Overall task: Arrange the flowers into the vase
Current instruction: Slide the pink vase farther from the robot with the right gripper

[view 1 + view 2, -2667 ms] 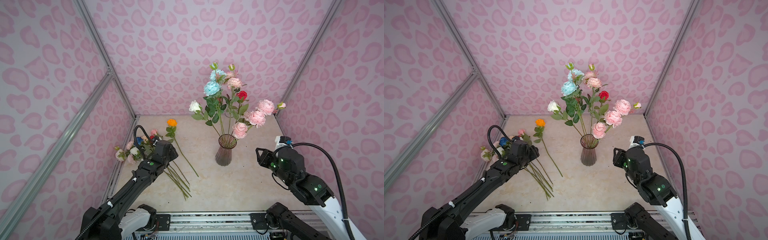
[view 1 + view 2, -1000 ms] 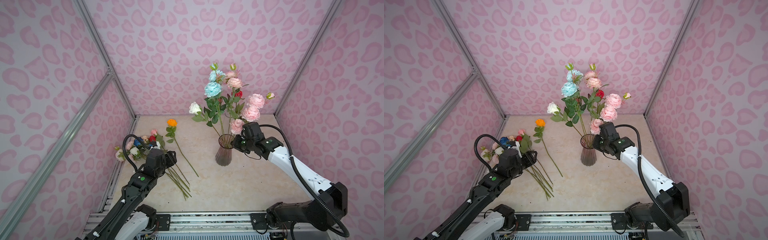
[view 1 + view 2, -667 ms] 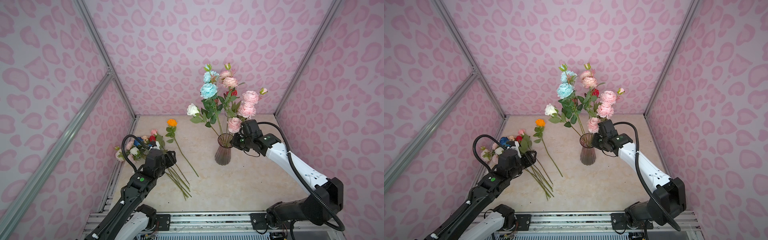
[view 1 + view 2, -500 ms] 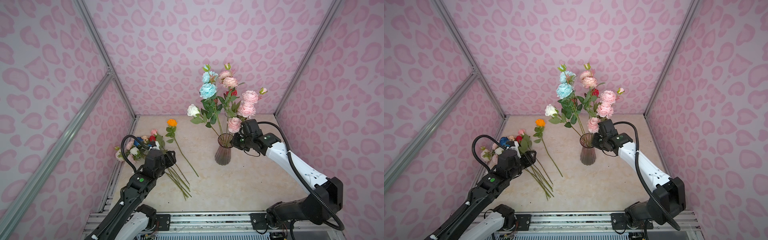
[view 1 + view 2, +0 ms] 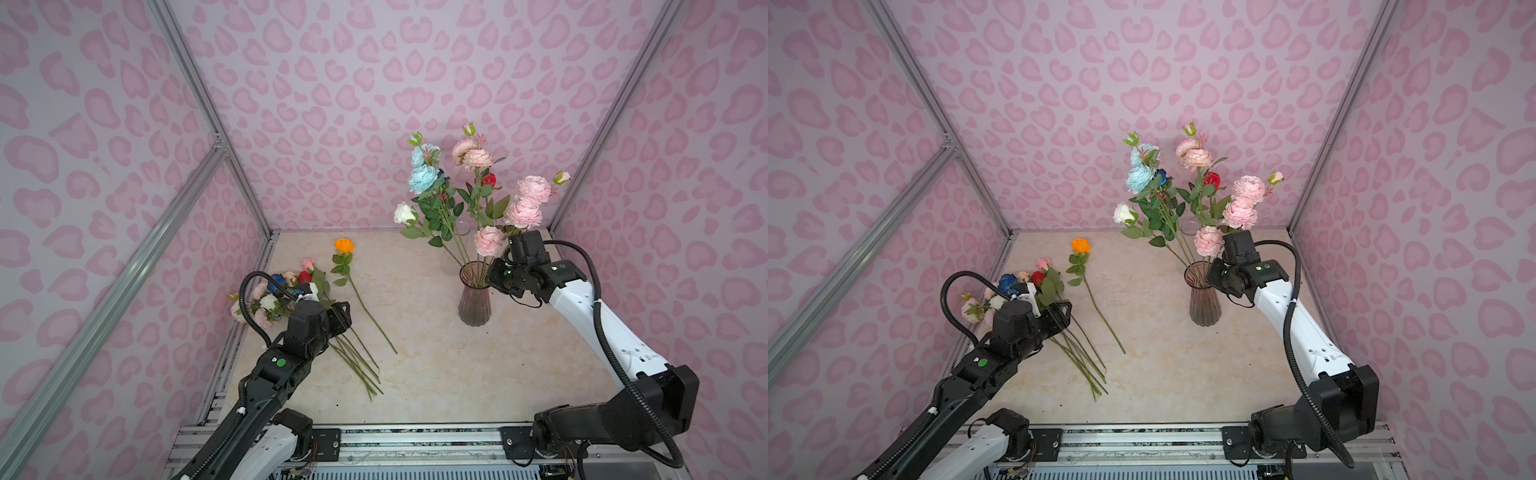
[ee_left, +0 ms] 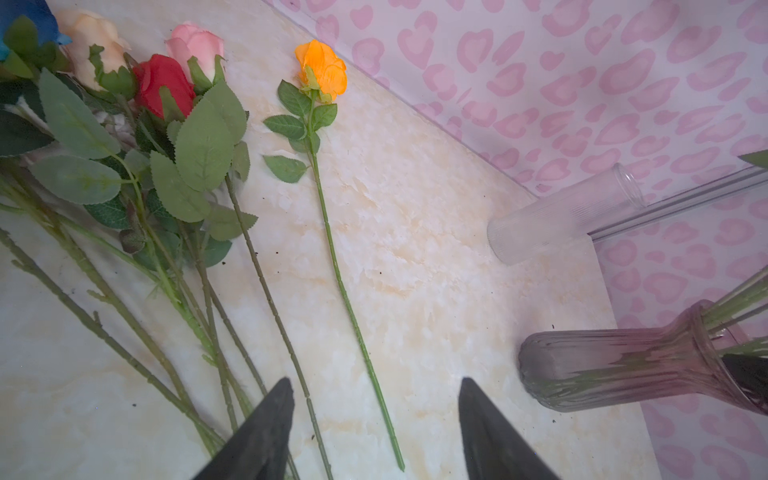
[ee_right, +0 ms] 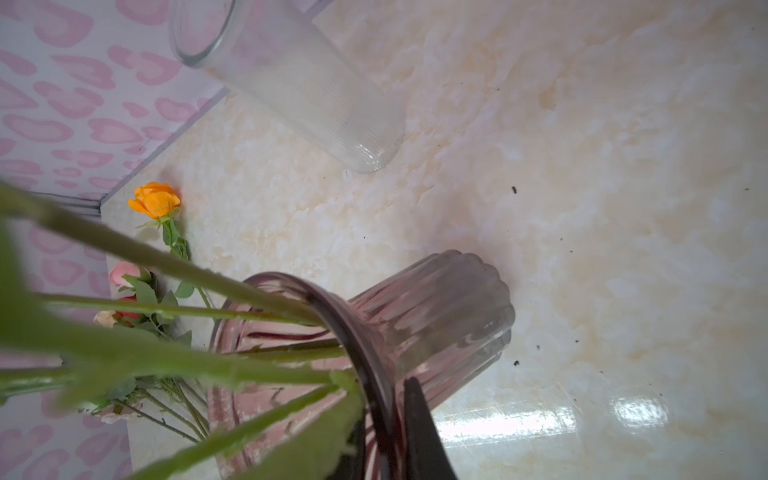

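The right gripper (image 5: 493,277) sits at the mouth of the ribbed purple vase (image 5: 474,305), its jaws nearly together and pinching the glass rim. The right wrist view shows one dark finger (image 7: 419,428) outside the rim and the other inside, among the stems. The vase stands upright on the marble-look tabletop (image 5: 436,374), towards the right, and holds the arranged flowers (image 5: 446,208): light blue peonies (image 5: 423,180), pink peonies (image 5: 524,212), a white rose (image 5: 404,212) and a red rose (image 5: 488,180). A clear glass cylinder (image 6: 561,216) stands just behind it. The left gripper (image 5: 340,315) hovers with jaws wide apart and holding nothing, over the stems of the loose flowers (image 5: 286,291) piled at the table's left edge. An orange rose (image 5: 344,245) lies alone on the table just beside that pile, its stem running between the spread fingers in the left wrist view.
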